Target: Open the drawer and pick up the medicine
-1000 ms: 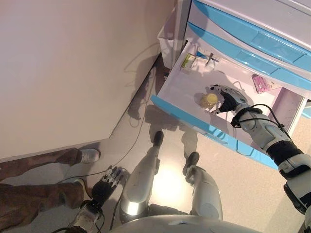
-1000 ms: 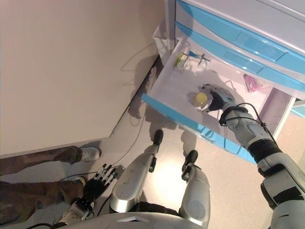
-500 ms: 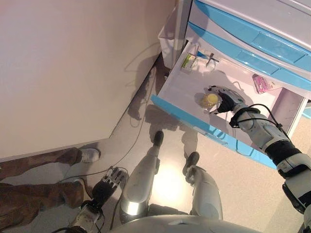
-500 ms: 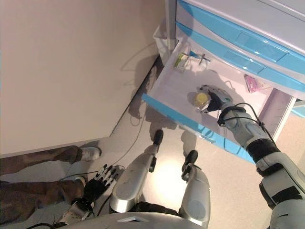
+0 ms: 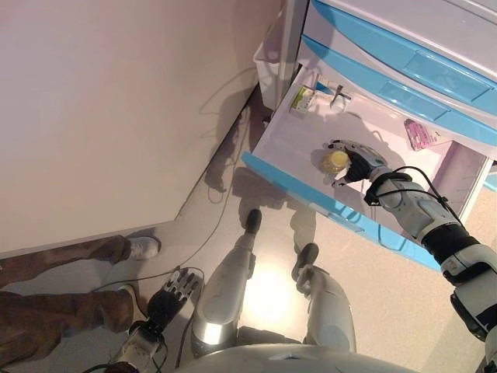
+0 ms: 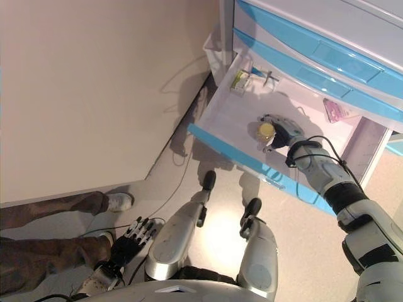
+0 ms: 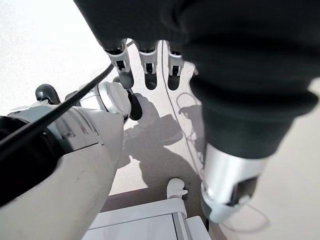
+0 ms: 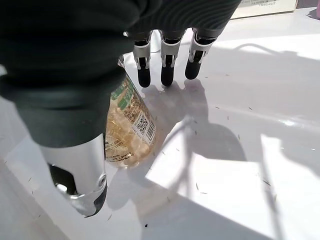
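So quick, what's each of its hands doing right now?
Left hand: open, hanging low by the floor, holding nothing.
Right hand: open, in the drawer beside the medicine bottle, not gripping it.

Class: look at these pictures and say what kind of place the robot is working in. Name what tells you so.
Probably a clinic or pharmacy storeroom: a white cabinet with blue-fronted drawers, one open drawer holding a medicine bottle, a small box and a pink packet. The right hand reaches in beside the bottle.

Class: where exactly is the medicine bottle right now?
The medicine bottle stands in the open drawer, near its front, beside the right hand, whose fingers are not closed on it.
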You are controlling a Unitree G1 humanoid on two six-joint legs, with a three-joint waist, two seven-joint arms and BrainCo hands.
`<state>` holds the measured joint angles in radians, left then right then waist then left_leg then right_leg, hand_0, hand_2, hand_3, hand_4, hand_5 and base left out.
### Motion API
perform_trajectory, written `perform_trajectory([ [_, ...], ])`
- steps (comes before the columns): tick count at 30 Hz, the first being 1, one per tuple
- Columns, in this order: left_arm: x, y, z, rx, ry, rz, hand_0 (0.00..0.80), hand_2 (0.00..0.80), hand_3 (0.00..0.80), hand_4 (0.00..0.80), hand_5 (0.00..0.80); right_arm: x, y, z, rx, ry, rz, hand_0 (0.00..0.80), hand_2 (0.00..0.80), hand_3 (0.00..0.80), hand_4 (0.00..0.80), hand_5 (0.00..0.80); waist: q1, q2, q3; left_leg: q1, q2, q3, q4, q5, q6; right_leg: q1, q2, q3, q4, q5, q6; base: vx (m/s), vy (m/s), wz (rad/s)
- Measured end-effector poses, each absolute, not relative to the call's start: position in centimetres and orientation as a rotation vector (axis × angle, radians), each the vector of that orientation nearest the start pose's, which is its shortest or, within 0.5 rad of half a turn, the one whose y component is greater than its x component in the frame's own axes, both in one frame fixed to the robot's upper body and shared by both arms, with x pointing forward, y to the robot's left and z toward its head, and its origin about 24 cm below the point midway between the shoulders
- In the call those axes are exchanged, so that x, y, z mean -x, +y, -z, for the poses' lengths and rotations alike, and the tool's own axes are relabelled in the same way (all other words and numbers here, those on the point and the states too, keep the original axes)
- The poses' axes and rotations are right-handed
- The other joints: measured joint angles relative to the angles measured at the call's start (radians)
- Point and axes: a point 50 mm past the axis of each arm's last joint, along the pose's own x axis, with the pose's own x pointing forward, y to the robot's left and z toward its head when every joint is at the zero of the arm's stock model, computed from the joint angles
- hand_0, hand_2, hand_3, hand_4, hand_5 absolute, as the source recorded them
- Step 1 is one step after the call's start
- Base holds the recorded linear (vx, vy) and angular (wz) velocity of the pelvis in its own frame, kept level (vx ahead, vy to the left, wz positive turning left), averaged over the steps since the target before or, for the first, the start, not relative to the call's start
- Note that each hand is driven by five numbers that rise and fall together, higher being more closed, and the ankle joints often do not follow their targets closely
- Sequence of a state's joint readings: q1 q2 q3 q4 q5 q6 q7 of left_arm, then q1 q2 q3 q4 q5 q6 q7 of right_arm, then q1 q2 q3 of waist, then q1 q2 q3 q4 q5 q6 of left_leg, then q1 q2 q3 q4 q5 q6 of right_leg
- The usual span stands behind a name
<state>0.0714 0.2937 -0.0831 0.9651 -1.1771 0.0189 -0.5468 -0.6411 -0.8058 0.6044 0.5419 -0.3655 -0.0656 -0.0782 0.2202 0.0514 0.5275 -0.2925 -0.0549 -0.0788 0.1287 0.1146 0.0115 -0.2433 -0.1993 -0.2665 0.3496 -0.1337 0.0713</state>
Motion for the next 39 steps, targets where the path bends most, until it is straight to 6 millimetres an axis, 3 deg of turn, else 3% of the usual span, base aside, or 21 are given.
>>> perform_trajectory([
  [7,-13.12,23.27,12.64,0.956,0.610,-0.162,0.000,0.000,0.000,0.000,0.000,-34.77,-23.57,-10.78,1.383,-0.049,-0.199,0.000,0.000,0.000,0.000,0.000,0.000,0.000,0.000,0.000,0.000,0.000,0.000,0.000,0.000,0.000,0.000,-0.001,0.000,0.000,0.000,0.000,0.000,0.00],
  [8,-13.12,23.27,12.64,0.956,0.610,-0.162,0.000,0.000,0.000,0.000,0.000,-34.77,-23.57,-10.78,1.383,-0.049,-0.199,0.044,0.044,0.044,0.044,0.044,0.000,0.000,0.000,0.000,0.000,0.000,0.000,0.000,0.000,0.000,0.000,-0.001,0.000,0.000,0.000,0.000,0.000,0.00],
  [9,-13.12,23.27,12.64,0.956,0.610,-0.162,0.000,0.000,0.000,0.000,0.000,-34.77,-23.57,-10.78,1.383,-0.049,-0.199,0.439,0.439,0.439,0.439,0.439,0.000,0.000,0.000,0.000,0.000,-0.001,0.000,0.000,0.000,0.000,0.000,-0.001,0.000,0.000,0.000,0.000,0.000,0.00],
  [10,-13.12,23.27,12.64,0.956,0.610,-0.162,0.000,0.000,0.000,0.000,0.000,-34.77,-23.57,-10.79,1.383,-0.051,-0.198,0.596,0.596,0.596,0.596,0.596,0.000,0.000,0.000,0.000,0.000,-0.001,0.000,0.000,0.000,0.000,0.000,-0.001,0.000,0.000,0.000,0.000,0.000,0.00],
  [11,-13.12,23.27,12.64,0.956,0.610,-0.162,0.000,0.000,0.000,0.000,0.000,-34.80,-23.56,-10.86,1.383,-0.055,-0.193,0.700,0.700,0.700,0.700,0.700,0.000,0.000,0.000,0.000,0.000,-0.001,0.000,0.000,0.000,0.000,0.000,-0.001,0.000,0.000,0.000,0.000,0.000,0.00],
  [12,-13.12,23.27,12.64,0.956,0.610,-0.162,0.000,0.000,0.000,0.000,0.000,-34.87,-23.53,-11.03,1.383,-0.062,-0.188,0.718,0.718,0.718,0.718,0.718,0.000,0.000,0.000,0.000,0.000,-0.001,0.000,0.000,0.000,0.000,0.000,-0.001,0.000,0.000,0.000,0.000,0.000,0.00],
  [13,-13.12,23.27,12.63,0.956,0.610,-0.162,0.000,0.000,0.000,0.000,0.000,-34.94,-23.49,-11.16,1.383,-0.067,-0.186,0.800,0.800,0.800,0.800,0.800,0.000,0.000,0.000,0.000,0.000,-0.001,0.000,0.000,0.000,0.000,0.000,-0.001,0.000,0.000,0.000,0.000,0.000,0.00],
  [38,-13.12,23.28,12.64,0.956,0.610,-0.162,0.000,0.000,0.000,0.000,0.000,-35.01,-23.40,-11.28,1.383,-0.067,-0.191,0.800,0.800,0.800,0.800,0.800,0.000,0.000,0.000,0.000,0.000,-0.002,0.000,0.000,0.000,0.001,0.000,-0.002,0.000,0.000,0.000,0.000,0.000,0.00],
  [39,-13.12,23.28,12.64,0.956,0.610,-0.162,0.000,0.000,0.000,0.000,0.000,-35.01,-23.40,-11.28,1.383,-0.067,-0.192,0.584,0.584,0.584,0.584,0.584,0.000,0.000,0.000,0.000,0.000,-0.002,0.000,0.000,0.000,0.001,0.000,-0.002,0.000,0.000,0.000,0.000,0.000,0.00],
])
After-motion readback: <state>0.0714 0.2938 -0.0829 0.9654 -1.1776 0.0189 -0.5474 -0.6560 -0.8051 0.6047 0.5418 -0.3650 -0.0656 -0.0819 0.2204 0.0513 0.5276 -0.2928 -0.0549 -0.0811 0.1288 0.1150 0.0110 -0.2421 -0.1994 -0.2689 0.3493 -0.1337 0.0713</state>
